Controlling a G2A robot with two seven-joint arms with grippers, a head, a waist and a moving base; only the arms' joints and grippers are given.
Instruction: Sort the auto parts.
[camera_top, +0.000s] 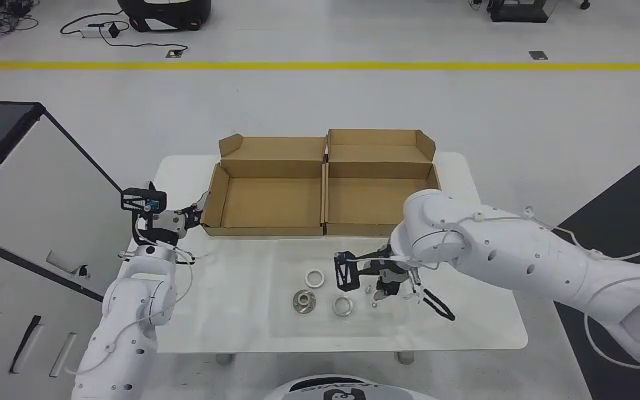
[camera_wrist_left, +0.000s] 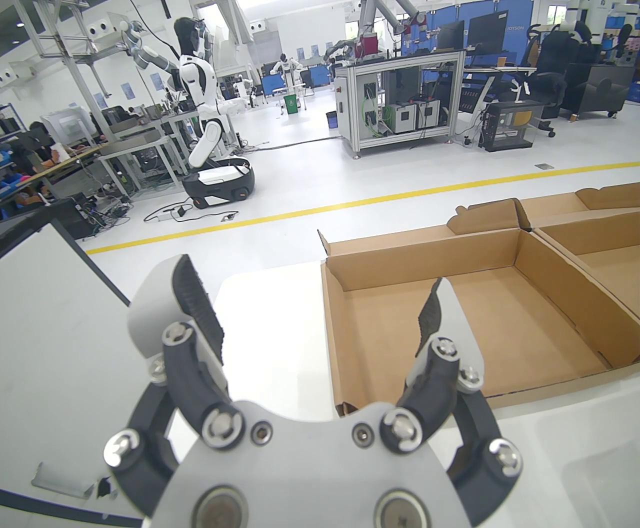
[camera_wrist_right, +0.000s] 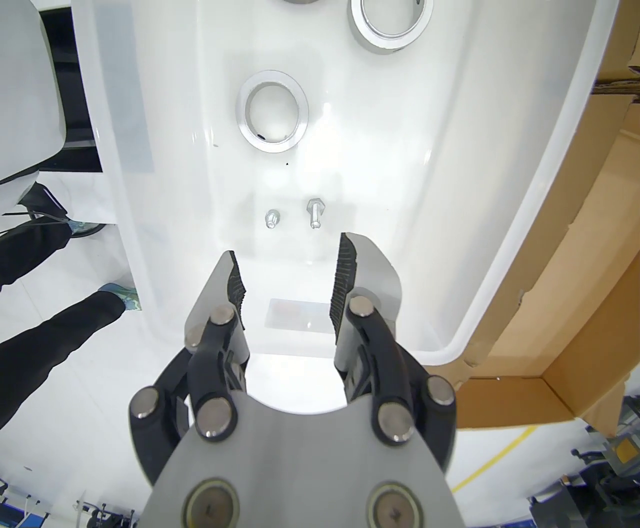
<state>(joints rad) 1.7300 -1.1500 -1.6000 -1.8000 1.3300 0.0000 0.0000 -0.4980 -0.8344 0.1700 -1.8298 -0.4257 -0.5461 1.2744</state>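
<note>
R gripper (camera_wrist_right: 289, 260) spread, empty, just short of two small bolts (camera_wrist_right: 315, 212), poss. screws; L gripper (camera_wrist_left: 310, 285) spread beside box (camera_wrist_left: 425, 260).

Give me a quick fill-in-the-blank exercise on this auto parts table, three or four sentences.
The open brown cardboard boxes number ___.
Just ahead of the right gripper lie ___ small silver bolts.
The right gripper's jaws stand ___.
The left gripper holds ___.
Missing words: two; two; open; nothing.
</note>
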